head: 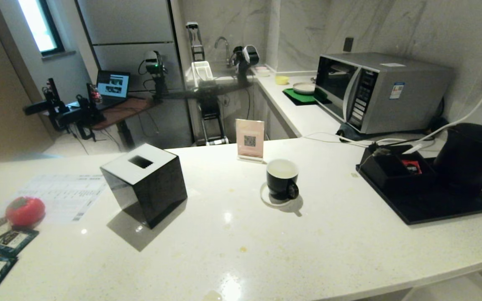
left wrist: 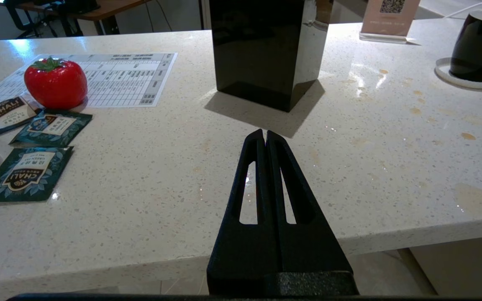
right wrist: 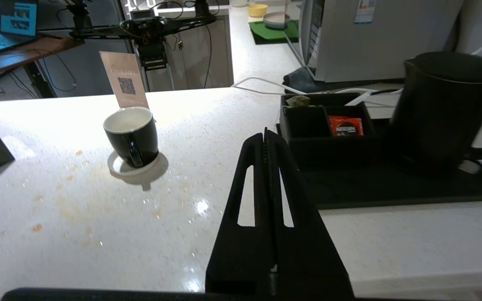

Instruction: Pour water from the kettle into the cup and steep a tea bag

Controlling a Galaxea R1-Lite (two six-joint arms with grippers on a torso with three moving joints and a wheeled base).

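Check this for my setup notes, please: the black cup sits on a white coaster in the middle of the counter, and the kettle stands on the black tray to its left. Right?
Not quite. The cup does sit on the white coaster mid-counter, but the kettle stands on the black tray to its right, not its left. The head view shows this plainly.

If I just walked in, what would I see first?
Probably the shiny black cube with a white slotted top, left of middle on the pale counter. Next the small black cup on its white coaster, mid-counter, and the big black kettle on a black tray at the right.
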